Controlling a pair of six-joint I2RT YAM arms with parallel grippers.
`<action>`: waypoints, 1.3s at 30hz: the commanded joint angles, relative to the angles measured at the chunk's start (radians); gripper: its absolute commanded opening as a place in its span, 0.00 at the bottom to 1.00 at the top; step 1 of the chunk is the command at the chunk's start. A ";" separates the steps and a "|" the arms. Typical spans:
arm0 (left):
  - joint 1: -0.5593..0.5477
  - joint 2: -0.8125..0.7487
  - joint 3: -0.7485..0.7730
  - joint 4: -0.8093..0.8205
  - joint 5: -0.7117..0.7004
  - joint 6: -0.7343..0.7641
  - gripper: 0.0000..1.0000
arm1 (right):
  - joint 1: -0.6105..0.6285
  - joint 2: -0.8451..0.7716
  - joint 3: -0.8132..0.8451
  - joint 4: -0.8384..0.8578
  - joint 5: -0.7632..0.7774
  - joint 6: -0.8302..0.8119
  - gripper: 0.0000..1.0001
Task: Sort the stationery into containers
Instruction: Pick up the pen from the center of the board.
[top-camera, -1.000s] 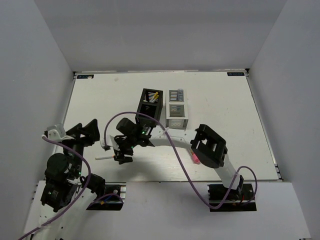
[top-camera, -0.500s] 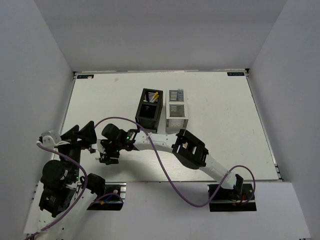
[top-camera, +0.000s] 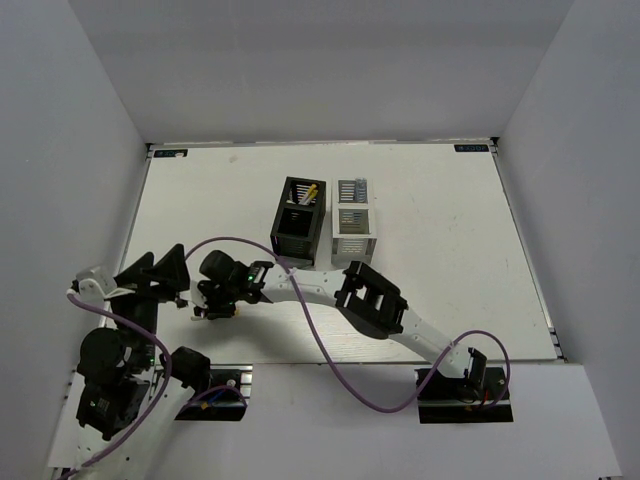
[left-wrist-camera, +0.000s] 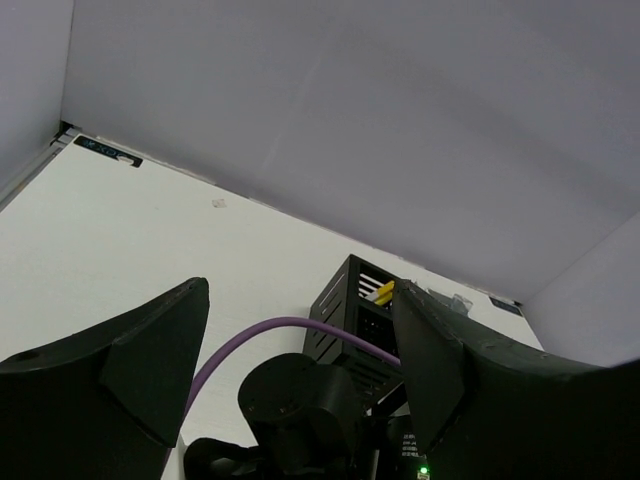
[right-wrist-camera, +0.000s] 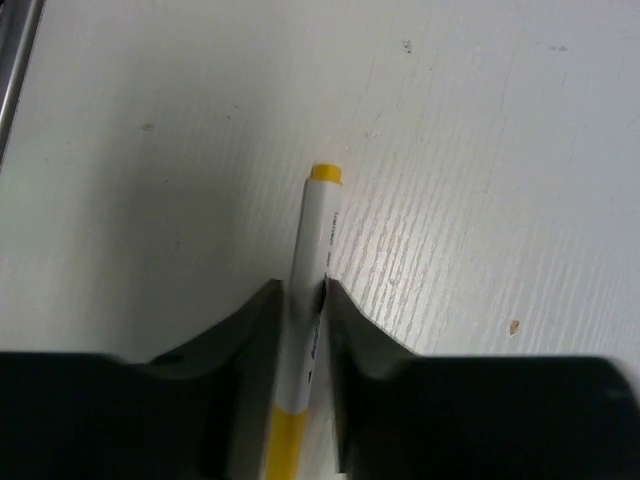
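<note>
A white yellow-tipped stick (right-wrist-camera: 318, 240) lies flat on the desk (right-wrist-camera: 480, 150) near its front-left corner, pinched from both sides by the right gripper (right-wrist-camera: 300, 300). The left gripper (left-wrist-camera: 298, 300) hangs close by, spread wide and holding nothing. The containers (top-camera: 325, 220) stand mid-desk, a second stick (top-camera: 309, 190) in the rear black bin (top-camera: 288, 195). The white, finely ribbed surface shows a few specks; plain grey walls (top-camera: 330, 70) enclose three sides.

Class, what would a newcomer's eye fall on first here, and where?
The right gripper, stretched to the near left of the table, pinches a yellow-tipped white pen lying flat. Mid-table stands a block of black and white bins, a yellow-tipped stick in the far black one.
</note>
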 joint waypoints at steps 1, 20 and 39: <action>0.007 -0.006 -0.003 0.005 -0.006 0.002 0.84 | 0.003 0.043 0.026 -0.050 0.003 -0.015 0.26; 0.007 -0.034 -0.003 0.005 -0.006 0.002 0.84 | -0.076 -0.182 -0.019 -0.161 -0.092 0.006 0.00; 0.007 -0.075 -0.012 0.005 -0.024 0.002 0.84 | -0.328 -0.413 0.099 -0.193 -0.247 0.068 0.00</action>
